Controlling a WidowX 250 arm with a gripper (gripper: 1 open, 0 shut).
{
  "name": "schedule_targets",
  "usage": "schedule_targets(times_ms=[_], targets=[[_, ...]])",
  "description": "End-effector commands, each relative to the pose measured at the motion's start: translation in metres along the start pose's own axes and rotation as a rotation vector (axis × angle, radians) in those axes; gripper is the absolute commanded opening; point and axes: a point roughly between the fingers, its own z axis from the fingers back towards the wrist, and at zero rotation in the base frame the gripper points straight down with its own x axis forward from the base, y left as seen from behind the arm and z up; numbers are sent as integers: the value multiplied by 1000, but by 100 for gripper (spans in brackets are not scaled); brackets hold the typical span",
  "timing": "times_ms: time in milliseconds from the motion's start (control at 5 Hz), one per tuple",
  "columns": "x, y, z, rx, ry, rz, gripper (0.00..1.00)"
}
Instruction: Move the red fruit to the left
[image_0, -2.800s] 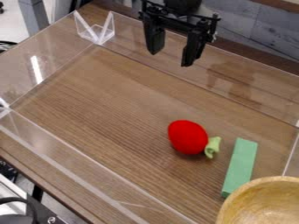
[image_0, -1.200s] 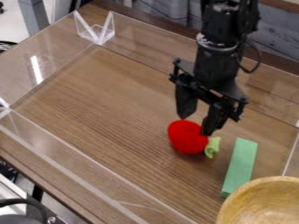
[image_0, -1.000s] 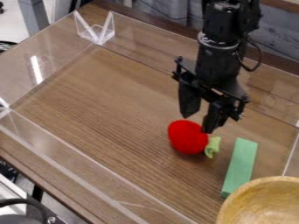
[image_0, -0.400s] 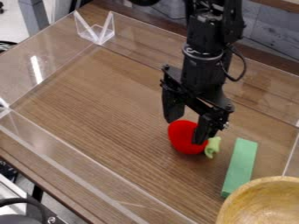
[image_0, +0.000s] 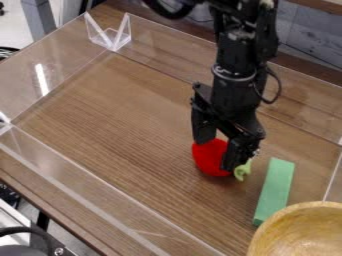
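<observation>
The claw (image_0: 222, 152) had been lowered from well above the red fruit (image_0: 210, 158) until its fingers were set down around it, one on each side. A second before, it had hung just above and behind the fruit; now the fruit was found between the fingers, directly under the claw. The jaws were spread wide and had not been pressed onto the fruit, so no grip had been made. The fruit lay where it had been throughout, on the wooden surface (image_0: 120, 120), with its pale green stem poking out on the claw's left. The green block (image_0: 275, 190) was left untouched just to the left of the claw. The approach was judged complete; closing, lifting and carrying leftward remained to be done.
</observation>
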Motion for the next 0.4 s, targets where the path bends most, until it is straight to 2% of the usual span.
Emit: schedule_targets(times_ms=[0, 200], targets=[[3, 15, -5, 8, -30, -10, 100], [2, 21, -14, 5, -32, -8, 100]])
